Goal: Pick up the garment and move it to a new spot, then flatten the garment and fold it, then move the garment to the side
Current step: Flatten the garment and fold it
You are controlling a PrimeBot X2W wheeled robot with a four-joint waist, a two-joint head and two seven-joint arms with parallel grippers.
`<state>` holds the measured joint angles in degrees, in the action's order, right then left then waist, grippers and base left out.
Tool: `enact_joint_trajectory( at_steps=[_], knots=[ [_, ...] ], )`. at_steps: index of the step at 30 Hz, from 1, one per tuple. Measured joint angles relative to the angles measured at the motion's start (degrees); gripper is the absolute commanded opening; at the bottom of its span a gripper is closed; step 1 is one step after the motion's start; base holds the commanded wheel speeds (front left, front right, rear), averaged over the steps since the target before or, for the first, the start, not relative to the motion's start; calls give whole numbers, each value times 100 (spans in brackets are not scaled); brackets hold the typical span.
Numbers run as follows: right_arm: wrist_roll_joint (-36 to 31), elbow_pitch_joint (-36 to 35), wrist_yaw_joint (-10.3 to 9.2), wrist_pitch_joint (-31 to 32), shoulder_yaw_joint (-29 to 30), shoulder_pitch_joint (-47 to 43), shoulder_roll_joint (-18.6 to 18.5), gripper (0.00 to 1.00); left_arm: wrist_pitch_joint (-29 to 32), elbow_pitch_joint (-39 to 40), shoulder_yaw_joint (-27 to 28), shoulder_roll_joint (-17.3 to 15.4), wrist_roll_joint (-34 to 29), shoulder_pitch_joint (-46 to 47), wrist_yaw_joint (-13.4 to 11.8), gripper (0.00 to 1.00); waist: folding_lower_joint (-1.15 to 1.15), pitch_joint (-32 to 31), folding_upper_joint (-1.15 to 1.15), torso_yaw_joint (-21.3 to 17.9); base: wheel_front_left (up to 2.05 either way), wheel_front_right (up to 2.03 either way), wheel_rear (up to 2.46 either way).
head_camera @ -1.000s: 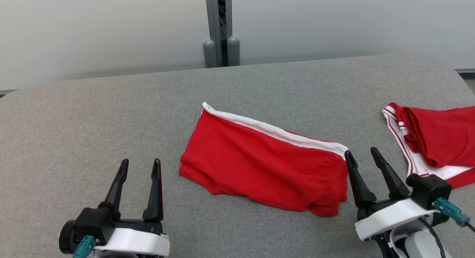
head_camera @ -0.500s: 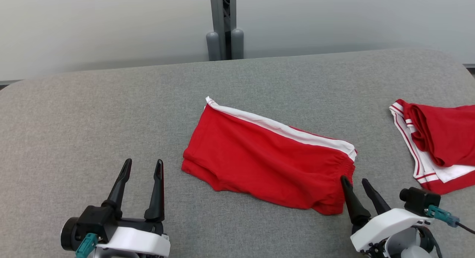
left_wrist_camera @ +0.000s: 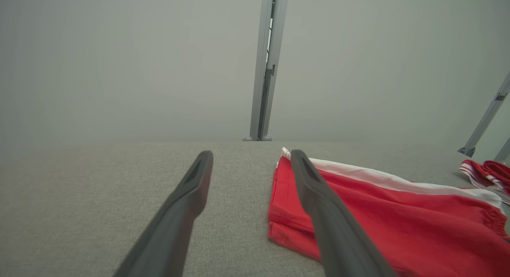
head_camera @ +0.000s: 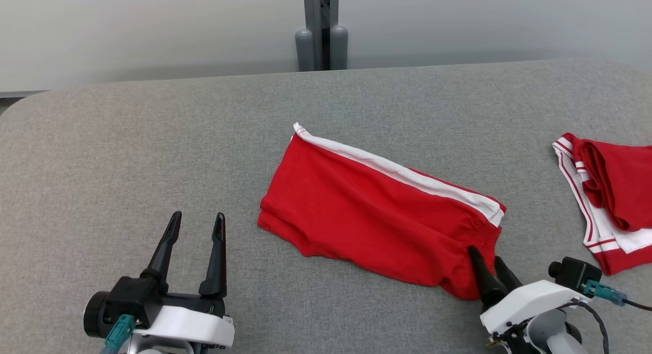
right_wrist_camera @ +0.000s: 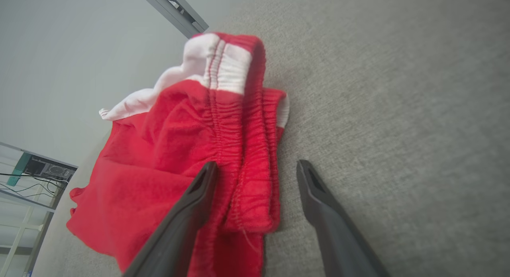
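Red shorts (head_camera: 377, 216), another garment (head_camera: 611, 186) nearby, left end effector (head_camera: 197, 215) released, right end effector (head_camera: 484, 253) released

Tapered black fingers (head_camera: 164, 242) on white wrist shells (head_camera: 183, 331), with teal cable plugs (head_camera: 119, 332).

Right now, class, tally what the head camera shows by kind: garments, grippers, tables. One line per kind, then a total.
Garments: 2 (middle garment, right garment)
Grippers: 2 (left gripper, right gripper)
Tables: 1 (table)
Total: 5
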<state>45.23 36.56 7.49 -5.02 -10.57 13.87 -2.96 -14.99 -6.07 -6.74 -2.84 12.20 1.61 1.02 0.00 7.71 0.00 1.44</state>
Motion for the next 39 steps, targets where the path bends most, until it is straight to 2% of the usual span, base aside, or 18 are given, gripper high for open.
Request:
enact_joint_trajectory(
  at_steps=[9,10,11,12,13,23,28,33,39],
  knots=[
    [651,275,0,-90,-493,280,-15,100,0,-2,-34,1,-3,15,-5,100,0,27,0,60,0,0,0],
    [710,311,0,-109,-521,315,-20,49,0,-3,-32,0,-4,17,-5,100,0,26,0,60,0,0,0],
    [761,335,0,-118,-553,340,-21,49,0,-5,-32,1,-4,19,-5,100,0,24,0,60,0,0,0],
    [790,365,0,-152,-584,353,-20,27,1,-9,-31,1,-9,25,-5,100,0,21,0,59,0,0,0],
    [808,400,0,-174,-614,371,-20,0,1,-9,-26,0,-13,34,-7,100,0,19,0,56,0,0,0],
    [781,617,-1,-388,-865,541,-151,0,0,-18,-54,0,0,57,-15,100,0,-11,0,17,0,0,0],
    [620,692,0,-339,-1027,823,-537,0,0,-46,-154,2,43,104,-26,100,0,0,0,60,0,0,0],
    [330,849,0,-83,-1236,1386,-1234,0,0,-99,-258,3,103,128,-40,100,0,56,0,204,0,0,0],
    [474,940,0,405,-1399,1973,-1750,0,0,-143,-364,1,166,230,-58,100,0,154,0,414,0,0,0]
  ],
)
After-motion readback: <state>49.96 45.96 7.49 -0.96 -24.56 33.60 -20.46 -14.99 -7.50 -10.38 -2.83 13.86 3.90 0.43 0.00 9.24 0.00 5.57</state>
